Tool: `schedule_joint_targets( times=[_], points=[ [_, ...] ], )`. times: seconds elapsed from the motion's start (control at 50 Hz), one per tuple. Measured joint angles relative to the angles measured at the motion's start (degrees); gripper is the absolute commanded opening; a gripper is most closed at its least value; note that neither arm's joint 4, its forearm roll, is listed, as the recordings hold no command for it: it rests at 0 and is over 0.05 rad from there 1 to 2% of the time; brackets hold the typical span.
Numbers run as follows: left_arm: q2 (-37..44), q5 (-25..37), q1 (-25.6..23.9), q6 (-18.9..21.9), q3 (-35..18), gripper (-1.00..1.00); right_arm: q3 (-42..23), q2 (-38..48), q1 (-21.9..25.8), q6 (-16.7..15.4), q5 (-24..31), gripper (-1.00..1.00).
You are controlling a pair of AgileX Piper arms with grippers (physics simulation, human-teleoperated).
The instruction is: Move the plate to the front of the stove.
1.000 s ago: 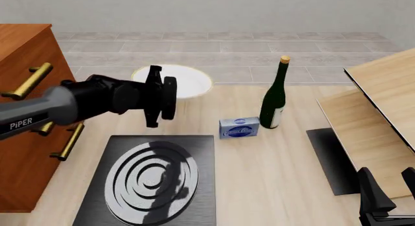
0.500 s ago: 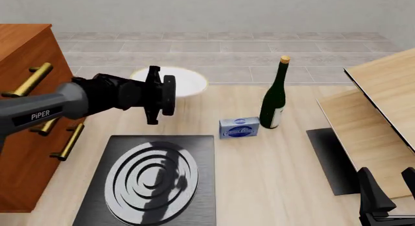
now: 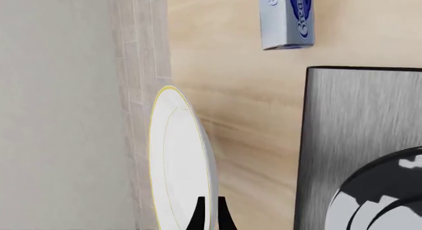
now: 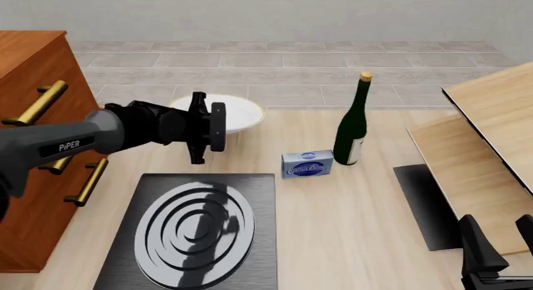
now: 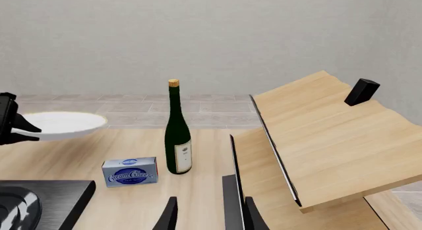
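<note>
The plate [image 4: 237, 112], white with a thin gold rim, is held by its edge beyond the stove [image 4: 200, 231], near the table's far left. My left gripper [image 4: 215, 125] is shut on its rim. In the left wrist view the black fingertips [image 3: 199, 212] pinch the plate [image 3: 181, 161] edge-on, beside the stove [image 3: 356, 141]. From the right wrist view the plate [image 5: 63, 125] looks raised a little off the table. My right gripper [image 4: 502, 240] rests open and holding nothing at the near right corner.
A green bottle [image 4: 351, 125] and a blue cream cheese box [image 4: 308, 163] stand right of the plate. A wooden dresser [image 4: 34, 146] borders the left. Tilted wooden boards [image 4: 491, 134] and a black mat [image 4: 425, 203] fill the right.
My left gripper has come down a little with the plate in it, and its arm has swung in further. The right arm has not moved.
</note>
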Motion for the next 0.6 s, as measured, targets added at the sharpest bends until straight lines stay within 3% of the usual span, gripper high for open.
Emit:
schedule_joint_targets(
  times=[0.6],
  points=[
    [4.39,-1.33,0.65,-1.13,-0.70,-1.00,0.00,0.00,0.00,0.00,0.00,1.00]
  ],
)
